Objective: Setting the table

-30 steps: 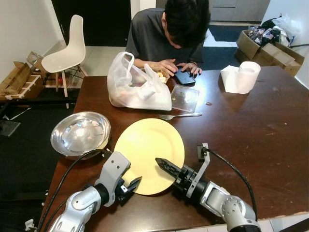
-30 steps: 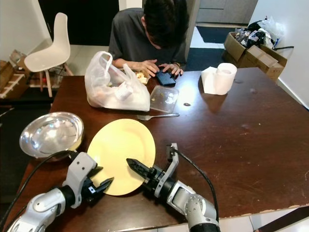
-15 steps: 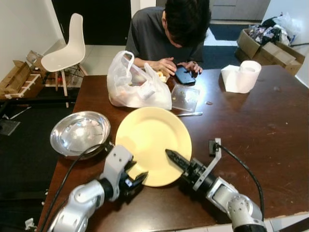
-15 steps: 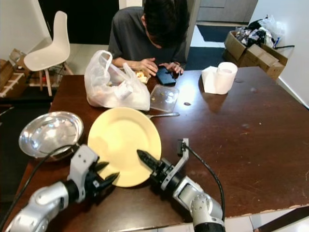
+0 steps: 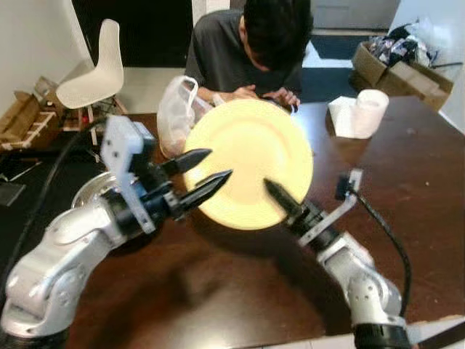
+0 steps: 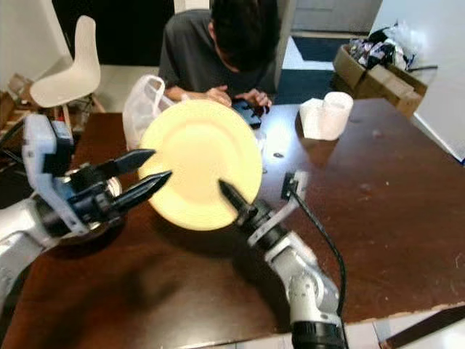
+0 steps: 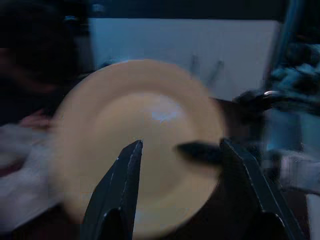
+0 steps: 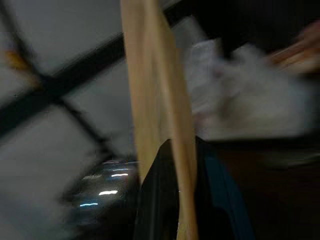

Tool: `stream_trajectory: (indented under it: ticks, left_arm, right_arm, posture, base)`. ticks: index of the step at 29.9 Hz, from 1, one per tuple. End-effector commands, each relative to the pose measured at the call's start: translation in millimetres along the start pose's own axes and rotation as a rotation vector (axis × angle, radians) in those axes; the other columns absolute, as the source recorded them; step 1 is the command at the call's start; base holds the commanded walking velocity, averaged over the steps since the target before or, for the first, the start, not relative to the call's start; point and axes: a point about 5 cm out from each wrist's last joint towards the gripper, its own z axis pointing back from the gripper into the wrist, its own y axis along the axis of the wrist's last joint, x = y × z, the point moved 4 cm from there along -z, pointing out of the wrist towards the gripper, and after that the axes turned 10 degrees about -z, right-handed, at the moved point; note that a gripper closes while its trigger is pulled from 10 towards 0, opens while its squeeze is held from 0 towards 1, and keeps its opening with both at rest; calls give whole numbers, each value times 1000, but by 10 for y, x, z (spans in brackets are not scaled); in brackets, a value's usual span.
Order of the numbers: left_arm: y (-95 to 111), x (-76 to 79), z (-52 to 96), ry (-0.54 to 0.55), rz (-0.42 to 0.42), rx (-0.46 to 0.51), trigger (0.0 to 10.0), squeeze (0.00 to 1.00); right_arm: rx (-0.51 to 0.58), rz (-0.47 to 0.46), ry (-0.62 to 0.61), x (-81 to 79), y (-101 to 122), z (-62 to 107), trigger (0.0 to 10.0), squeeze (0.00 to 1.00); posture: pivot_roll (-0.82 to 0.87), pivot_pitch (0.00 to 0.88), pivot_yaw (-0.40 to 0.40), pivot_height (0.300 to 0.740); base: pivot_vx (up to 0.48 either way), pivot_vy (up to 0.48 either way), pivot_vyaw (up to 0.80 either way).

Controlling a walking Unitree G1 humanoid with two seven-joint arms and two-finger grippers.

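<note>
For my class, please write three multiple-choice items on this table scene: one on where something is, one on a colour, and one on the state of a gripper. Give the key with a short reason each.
1. Where is the paper roll?
A. on the white chair
B. on the table's far right part
C. inside the metal bowl

2. What colour is the plate?
A. yellow
B. blue
C. white

3. How is the left gripper?
A. shut on a fork
B. shut on the plate
C. open beside the plate

Key: 1 B, it stands on the dark wooden table. 2 A, its face is pale yellow. 3 C, its fingers are spread, while the right gripper clamps the plate's rim.
</note>
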Motion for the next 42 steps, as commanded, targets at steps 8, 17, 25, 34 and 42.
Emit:
stream_trajectory:
  ticks: [8, 17, 25, 34, 42]
  left_arm:
    - [-626, -444, 157, 498, -66, -300, 10000, 0]
    - [-791, -262, 19, 535, -80, -367, 10000, 0]
    - [-961, -285, 90, 641, -35, -392, 10000, 0]
    - [-1022, -405, 147, 714, -71, -401, 10000, 0]
    - [-995, -458, 122, 738, -78, -379, 10000, 0]
  right_arm:
    - [161, 296, -138, -209, 420, 74, 10000, 0]
    - [334, 188, -245, -350, 522, 132, 10000, 0]
    - [255, 267, -315, -305, 264, 268, 10000, 0]
    - [182, 313, -338, -230, 98, 275, 10000, 0]
    - [156, 320, -347, -161, 35, 230, 10000, 0]
  posture:
    - [-42, 0, 61, 740]
    - [-81, 0, 75, 740]
    - [-118, 0, 97, 740]
    - [-109, 0, 85, 740]
    - [-96, 0, 77, 740]
  base:
    - [0, 0, 0]
    - [0, 0, 0]
    - [0, 0, 0]
    - [0, 0, 0]
    - [0, 0, 0]
